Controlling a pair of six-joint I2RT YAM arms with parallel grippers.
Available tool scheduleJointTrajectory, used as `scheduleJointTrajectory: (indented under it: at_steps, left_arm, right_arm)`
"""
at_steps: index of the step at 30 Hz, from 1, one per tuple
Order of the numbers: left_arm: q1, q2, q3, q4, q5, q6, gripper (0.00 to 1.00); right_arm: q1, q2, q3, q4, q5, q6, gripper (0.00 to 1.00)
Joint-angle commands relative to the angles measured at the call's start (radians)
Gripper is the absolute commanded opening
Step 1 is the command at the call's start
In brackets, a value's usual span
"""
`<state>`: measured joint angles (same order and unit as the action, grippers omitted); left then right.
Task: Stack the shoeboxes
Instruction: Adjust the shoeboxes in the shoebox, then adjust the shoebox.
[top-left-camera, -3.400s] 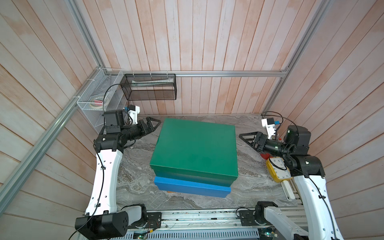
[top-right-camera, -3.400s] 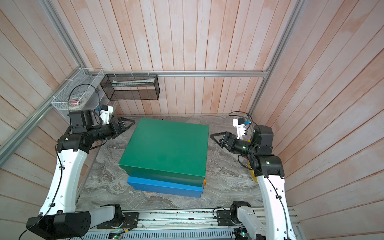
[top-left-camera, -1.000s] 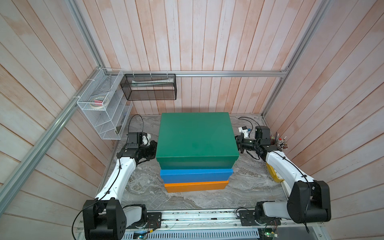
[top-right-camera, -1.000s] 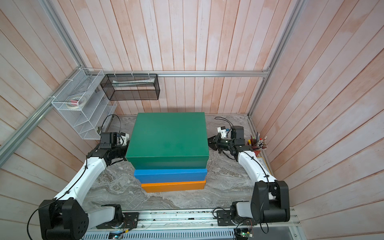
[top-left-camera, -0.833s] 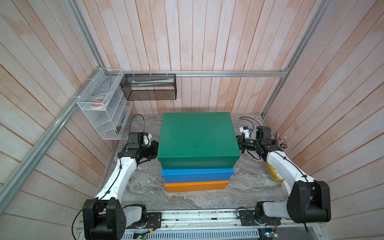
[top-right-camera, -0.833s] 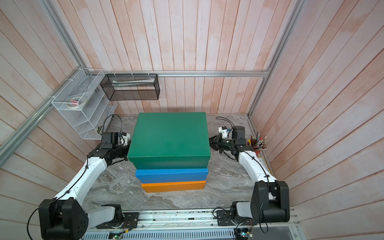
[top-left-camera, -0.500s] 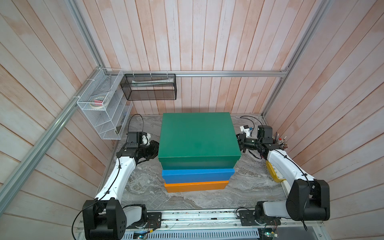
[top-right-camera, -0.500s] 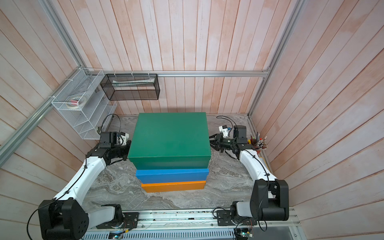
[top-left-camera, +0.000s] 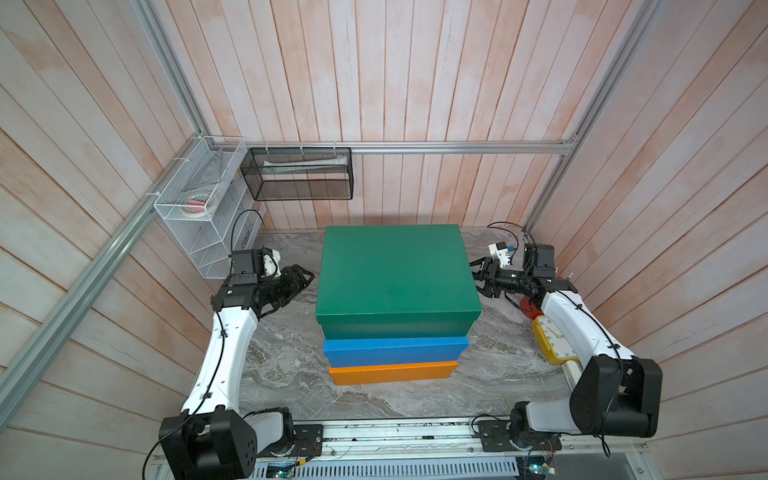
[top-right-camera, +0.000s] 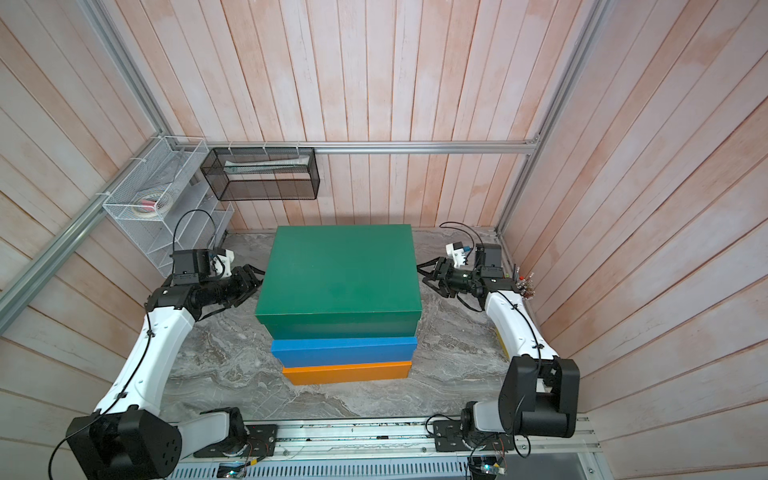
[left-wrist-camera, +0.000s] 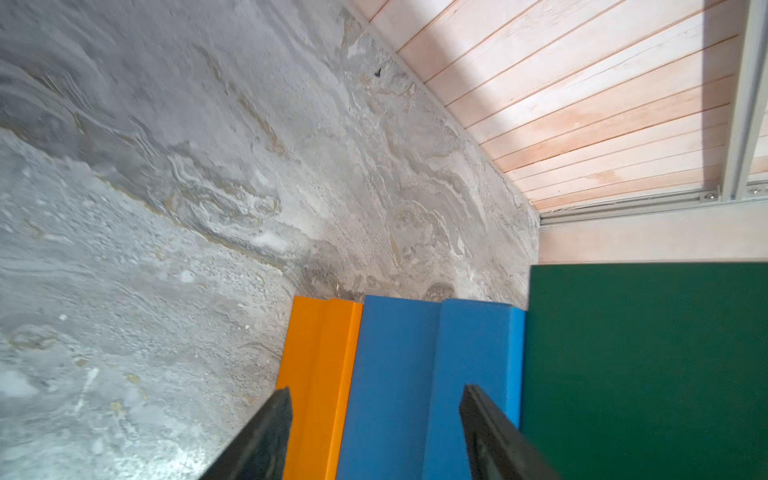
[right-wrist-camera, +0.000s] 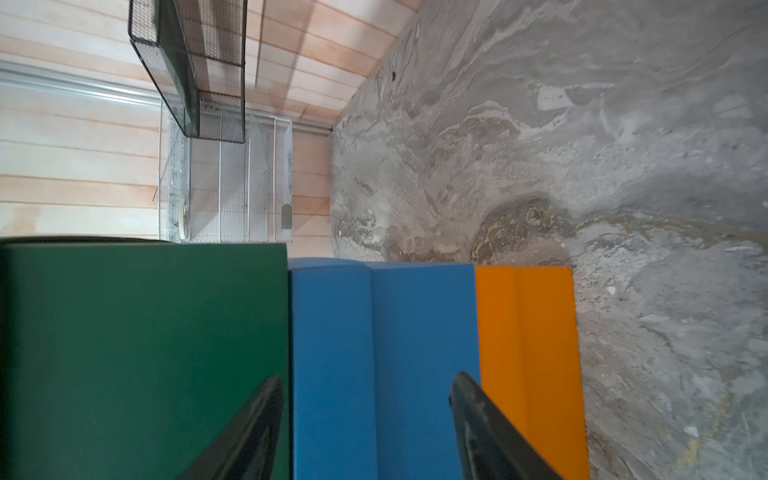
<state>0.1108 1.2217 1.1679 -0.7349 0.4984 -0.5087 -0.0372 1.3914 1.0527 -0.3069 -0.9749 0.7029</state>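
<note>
Grey marble tabletop (top-left-camera: 282, 365): orange shoebox (top-left-camera: 392, 372), yellow clock (top-left-camera: 548, 338).

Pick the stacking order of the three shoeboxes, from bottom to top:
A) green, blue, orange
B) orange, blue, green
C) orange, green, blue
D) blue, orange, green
B: in a top view the orange box sits on the table, the blue box rests on it, and the green box is on top.
</note>
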Motion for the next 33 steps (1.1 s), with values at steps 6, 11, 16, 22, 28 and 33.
scheduleJointTrajectory:
  at_steps: [6, 11, 16, 22, 28, 33]
  left_arm:
    - [0.003, -0.078, 0.144, -0.013, 0.024, 0.044, 0.68]
    - [-0.019, -0.109, 0.18, 0.01, 0.117, 0.003, 0.77]
    - [-0.077, -0.122, 0.182, 0.027, 0.177, -0.03, 0.81]
    - [-0.121, -0.144, 0.144, 0.021, 0.205, -0.044, 0.82]
    - [-0.123, -0.173, 0.135, 0.018, 0.224, -0.051, 0.82]
    - [-0.131, -0.189, 0.123, 0.001, 0.269, -0.062, 0.82]
  right_arm:
    - [-0.109, -0.088, 0.119, -0.11, 0.06, -0.049, 0.67]
    - [-0.107, -0.182, 0.203, -0.036, 0.033, 0.088, 0.72]
    - [-0.022, -0.222, 0.205, 0.005, 0.004, 0.142, 0.76]
    - [0.091, -0.224, 0.215, -0.046, 0.054, 0.124, 0.78]
    - [0.163, -0.215, 0.207, -0.046, 0.094, 0.127, 0.78]
    - [0.198, -0.203, 0.219, -0.034, 0.095, 0.134, 0.78]
